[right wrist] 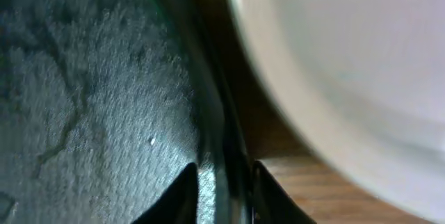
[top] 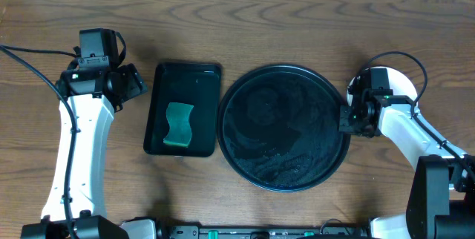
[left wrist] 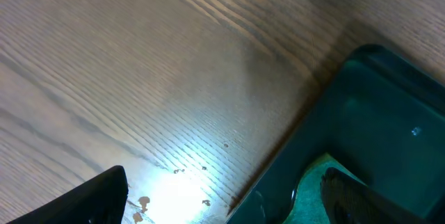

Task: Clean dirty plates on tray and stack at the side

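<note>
Now, tray rim (right wrist: pixel 217 130) inside right tool (right wrist: pixel 224 174)

No text, label, brand, number or sign can be read in any view. The tray (top: pixel 297 120), the green tray (top: pixel 197 90) left of it and the bench (top: pixel 297 24) around it show only plain surfaces.
</note>
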Robot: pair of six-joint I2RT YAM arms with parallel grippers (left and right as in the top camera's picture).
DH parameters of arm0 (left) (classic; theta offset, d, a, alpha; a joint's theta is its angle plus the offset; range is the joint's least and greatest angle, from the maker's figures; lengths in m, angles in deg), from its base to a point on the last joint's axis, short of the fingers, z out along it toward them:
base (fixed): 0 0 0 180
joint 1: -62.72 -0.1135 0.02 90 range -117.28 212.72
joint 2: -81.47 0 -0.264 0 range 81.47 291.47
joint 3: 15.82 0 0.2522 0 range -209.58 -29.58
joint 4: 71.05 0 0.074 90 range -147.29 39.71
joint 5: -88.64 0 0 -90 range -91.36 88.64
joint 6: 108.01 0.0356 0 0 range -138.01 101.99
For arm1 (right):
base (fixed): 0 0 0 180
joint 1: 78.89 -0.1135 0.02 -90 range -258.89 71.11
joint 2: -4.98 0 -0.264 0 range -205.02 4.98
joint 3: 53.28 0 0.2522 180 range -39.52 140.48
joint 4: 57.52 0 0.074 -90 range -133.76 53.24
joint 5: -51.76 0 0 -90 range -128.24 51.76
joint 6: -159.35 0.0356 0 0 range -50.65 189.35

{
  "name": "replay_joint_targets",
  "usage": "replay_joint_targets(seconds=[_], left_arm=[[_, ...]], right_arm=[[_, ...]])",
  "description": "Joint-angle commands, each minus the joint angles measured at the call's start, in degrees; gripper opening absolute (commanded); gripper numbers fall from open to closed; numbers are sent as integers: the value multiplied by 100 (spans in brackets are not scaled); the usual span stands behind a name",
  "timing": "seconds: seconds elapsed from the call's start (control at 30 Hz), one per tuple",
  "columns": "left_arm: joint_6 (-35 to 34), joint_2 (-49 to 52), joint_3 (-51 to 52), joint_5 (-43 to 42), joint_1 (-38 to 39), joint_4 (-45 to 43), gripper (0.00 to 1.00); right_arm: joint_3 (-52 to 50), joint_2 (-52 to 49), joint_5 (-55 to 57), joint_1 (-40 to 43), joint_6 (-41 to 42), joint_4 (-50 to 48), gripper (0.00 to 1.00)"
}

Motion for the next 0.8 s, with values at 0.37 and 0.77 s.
replay_joint_targets(seconds=[0.37, 0.77], left_arm=[[33, 11, -26, 72, -24, 15, 89], [33, 11, -26, 72, -24, 15, 89]], right_arm=[[1888, 568, -219, -57, -160, 1257, 68], [1875, 570, -188, -57, -155, 1139, 99]])
